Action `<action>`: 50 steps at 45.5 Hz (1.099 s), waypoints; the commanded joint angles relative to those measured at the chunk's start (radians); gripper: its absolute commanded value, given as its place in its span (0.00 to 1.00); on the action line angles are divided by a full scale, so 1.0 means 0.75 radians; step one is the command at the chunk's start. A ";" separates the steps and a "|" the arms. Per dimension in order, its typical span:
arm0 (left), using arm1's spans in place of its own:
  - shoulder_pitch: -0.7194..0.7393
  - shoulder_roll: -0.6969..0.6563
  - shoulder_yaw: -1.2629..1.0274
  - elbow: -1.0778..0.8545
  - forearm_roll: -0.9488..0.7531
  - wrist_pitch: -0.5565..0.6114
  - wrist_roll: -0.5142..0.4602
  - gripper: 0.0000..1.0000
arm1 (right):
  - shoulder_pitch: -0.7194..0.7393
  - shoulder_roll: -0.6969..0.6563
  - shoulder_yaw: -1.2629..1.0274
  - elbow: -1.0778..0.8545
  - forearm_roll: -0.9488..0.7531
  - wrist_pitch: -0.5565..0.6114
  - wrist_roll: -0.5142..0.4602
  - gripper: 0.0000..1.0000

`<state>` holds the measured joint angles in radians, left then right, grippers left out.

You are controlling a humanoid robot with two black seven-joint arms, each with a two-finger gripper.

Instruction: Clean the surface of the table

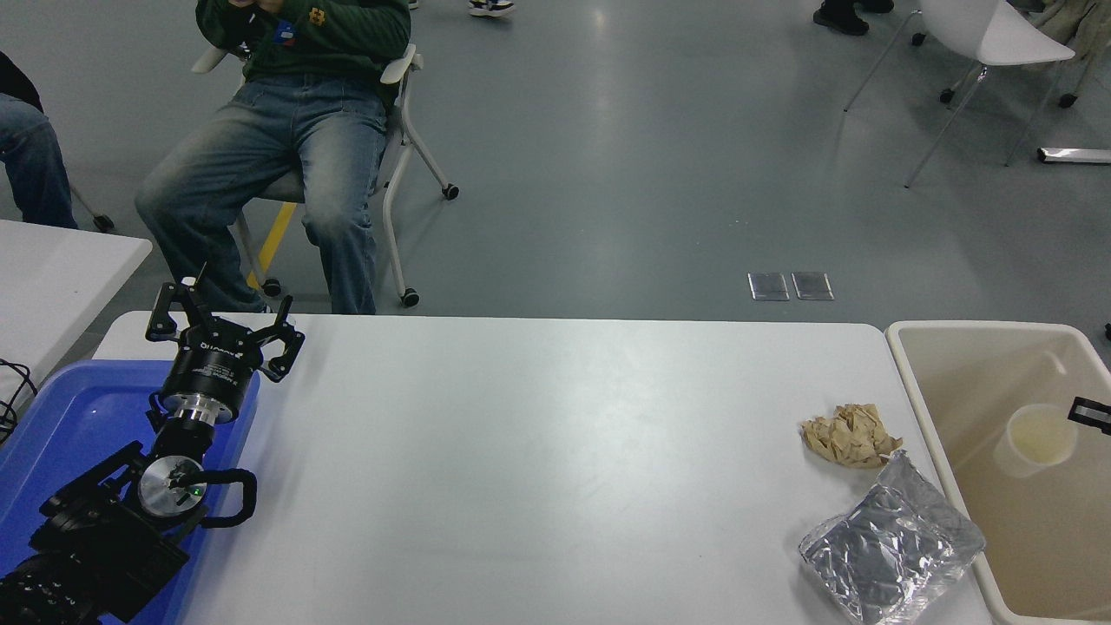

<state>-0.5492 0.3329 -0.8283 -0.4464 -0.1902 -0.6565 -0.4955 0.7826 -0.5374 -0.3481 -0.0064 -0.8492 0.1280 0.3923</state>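
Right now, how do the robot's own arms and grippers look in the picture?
The left arm is black, with a round silver joint cap bearing a small green light and a black cable loop. Its gripper has thin black fingers on a black cylinder with pale lettering and a silver ring. Of the right gripper, only a black tip shows.

A blue tray (61, 417) sits at the near left. At the right lie a crumpled brown paper wad (851, 434) and, just nearer, a silver foil bag (890, 542). A beige bin (920, 382) at far right holds a white cup (1037, 438). A seated person (286, 113) faces from the far side.
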 commanded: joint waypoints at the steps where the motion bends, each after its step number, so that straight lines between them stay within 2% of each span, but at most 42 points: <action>1: 0.000 0.000 0.000 0.000 0.000 0.000 0.000 1.00 | 0.002 0.003 -0.002 -0.006 0.003 -0.005 0.000 1.00; 29: 0.000 0.000 0.000 0.000 0.000 0.000 0.000 1.00 | 0.028 -0.036 0.000 -0.055 0.163 0.003 0.011 1.00; 44: 0.000 0.000 0.000 0.000 0.000 0.000 0.000 1.00 | 0.047 -0.053 0.020 -0.030 0.396 0.020 0.007 1.00; 50: 0.000 0.000 0.000 0.000 0.000 0.000 0.000 1.00 | 0.102 -0.101 0.122 0.074 0.512 0.099 -0.002 1.00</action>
<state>-0.5492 0.3329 -0.8283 -0.4464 -0.1901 -0.6566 -0.4955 0.8159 -0.5746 -0.3339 -0.0285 -0.5995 0.1462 0.3979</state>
